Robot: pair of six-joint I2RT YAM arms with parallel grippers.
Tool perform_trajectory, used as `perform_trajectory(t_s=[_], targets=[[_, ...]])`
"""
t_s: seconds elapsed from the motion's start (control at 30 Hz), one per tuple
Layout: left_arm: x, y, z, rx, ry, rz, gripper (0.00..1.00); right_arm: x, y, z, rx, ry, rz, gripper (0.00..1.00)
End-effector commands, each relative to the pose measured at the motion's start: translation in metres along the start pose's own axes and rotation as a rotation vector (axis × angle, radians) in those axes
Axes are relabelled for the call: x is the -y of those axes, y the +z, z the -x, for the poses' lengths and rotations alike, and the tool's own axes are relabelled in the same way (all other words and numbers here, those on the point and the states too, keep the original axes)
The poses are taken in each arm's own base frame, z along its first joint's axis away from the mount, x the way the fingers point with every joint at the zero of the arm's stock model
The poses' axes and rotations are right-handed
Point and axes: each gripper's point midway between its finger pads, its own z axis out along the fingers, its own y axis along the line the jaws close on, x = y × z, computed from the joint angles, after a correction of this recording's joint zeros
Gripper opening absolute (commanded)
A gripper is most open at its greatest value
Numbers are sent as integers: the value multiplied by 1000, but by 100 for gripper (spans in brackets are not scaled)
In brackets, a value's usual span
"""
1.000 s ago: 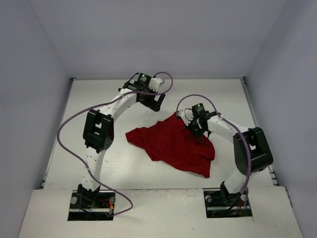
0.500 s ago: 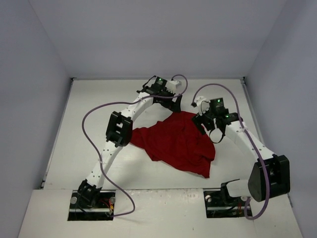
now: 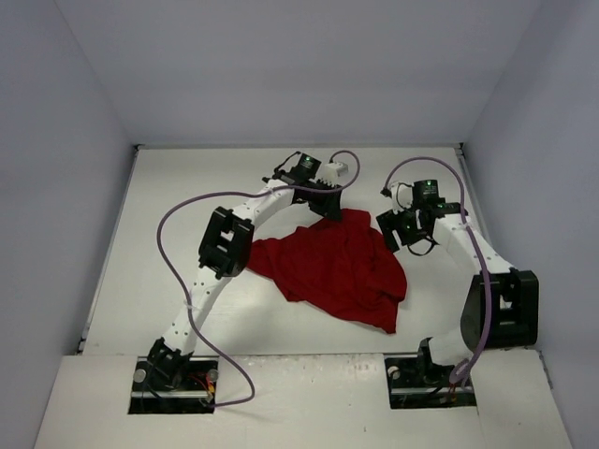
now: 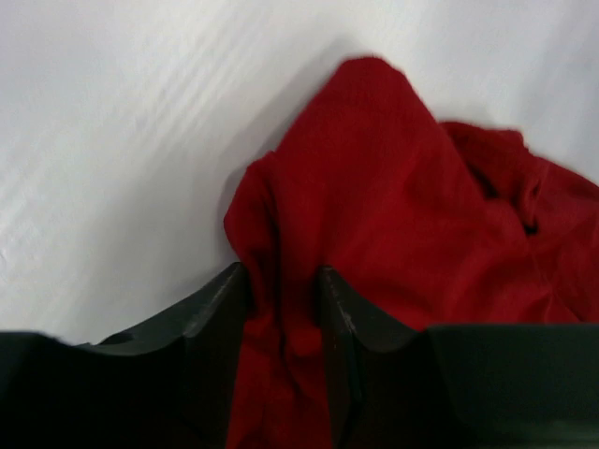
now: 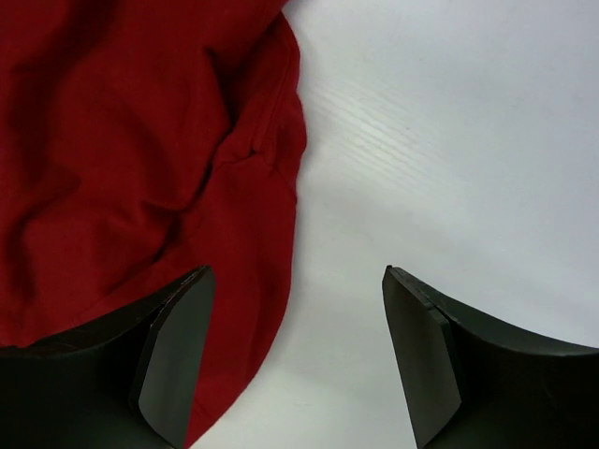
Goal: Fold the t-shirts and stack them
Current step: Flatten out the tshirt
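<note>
The dark red t-shirt (image 3: 332, 267) lies crumpled in a wrinkled heap in the middle of the white table. My left gripper (image 3: 329, 204) is at the heap's far edge. In the left wrist view its fingers (image 4: 220, 313) stand on both sides of a bunched fold of the t-shirt (image 4: 393, 187), and the left gripper (image 4: 284, 285) is still closing on it. My right gripper (image 3: 395, 232) hovers at the heap's right edge. The right wrist view shows the right gripper (image 5: 298, 281) open, with the t-shirt's (image 5: 122, 140) hem running beside its left finger and bare table between the jaws.
The white table (image 3: 187, 243) is boxed in by grey walls at the back and both sides. Purple cables (image 3: 173, 224) loop off both arms. The right arm's elbow (image 3: 501, 304) sits near the right wall.
My left gripper swung right to the shirt's far edge and is closing on a fold. My right gripper let go of the cloth, opened, and drew off to the right.
</note>
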Motion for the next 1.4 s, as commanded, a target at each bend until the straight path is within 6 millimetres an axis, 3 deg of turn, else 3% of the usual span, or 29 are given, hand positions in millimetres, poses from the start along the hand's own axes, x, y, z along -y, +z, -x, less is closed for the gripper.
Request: perform_trajectory(t_s=[0.0,0.07,0.17,0.23,0.27,0.3,0.37,0.43,0.47,0.6,0.7,0.73,0.83,1.03,1.17,1.37], targets=[[-18,-48,16,35,-29,99,9,-13,7,11,8,39,105,69],[-33,-84,42,119,-28,173,0,-17,14,8,-12,43,134,67],[-65,-153,73,263,-19,321,0,-22,26,9,-30,46,179,65],[-80,-185,80,299,10,391,0,-28,36,7,-58,64,213,64],[-81,-217,86,325,47,462,0,-33,43,12,-67,69,237,63],[-86,-222,75,303,52,483,0,-33,48,17,-70,70,246,62],[-91,-257,69,322,63,565,0,-39,55,28,-68,47,264,62],[-103,-264,35,255,68,616,0,-42,63,45,-55,25,274,61],[-101,-274,30,252,74,629,0,-48,66,48,-57,14,291,61],[-106,-268,-26,152,50,629,0,-59,66,92,24,-73,295,61],[-104,-258,-47,117,26,598,0,-68,60,132,113,-149,293,60],[-103,-254,-50,114,14,580,0,-73,54,154,161,-187,284,60],[-108,-241,-64,86,-24,559,0,-79,54,191,223,-251,259,57],[-116,-233,-62,92,-56,554,0,-81,102,239,272,-316,273,41],[-117,-231,-59,95,-66,545,0,-106,116,245,289,-408,336,35],[-118,-228,-59,87,-64,532,0,-144,121,225,259,-557,386,35]])
